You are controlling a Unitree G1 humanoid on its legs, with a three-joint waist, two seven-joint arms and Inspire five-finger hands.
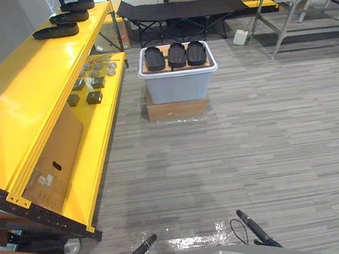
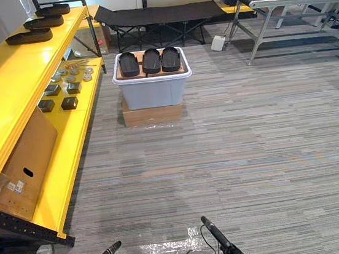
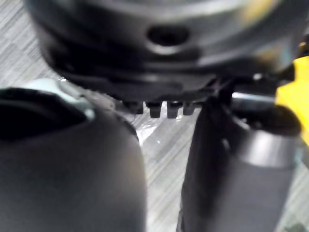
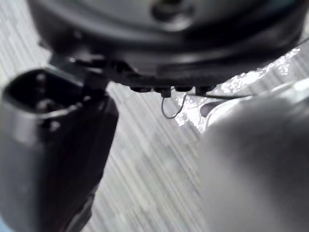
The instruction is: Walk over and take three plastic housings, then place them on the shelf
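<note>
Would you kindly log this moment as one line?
stage: pre-approach | housings: three on bin ahead | shelf: left | left hand, right hand: empty

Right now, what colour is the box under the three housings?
Pale grey, with a whitish rim; the box shows best in the left eye view.

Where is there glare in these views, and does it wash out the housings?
Left eye view: the glossy yellow shelf top mirrors pale light, and a shiny patch on the floor glints near the robot. Right wrist view: a shiny patch flares white. The three housings on the bin are evenly lit, no glare.
</note>
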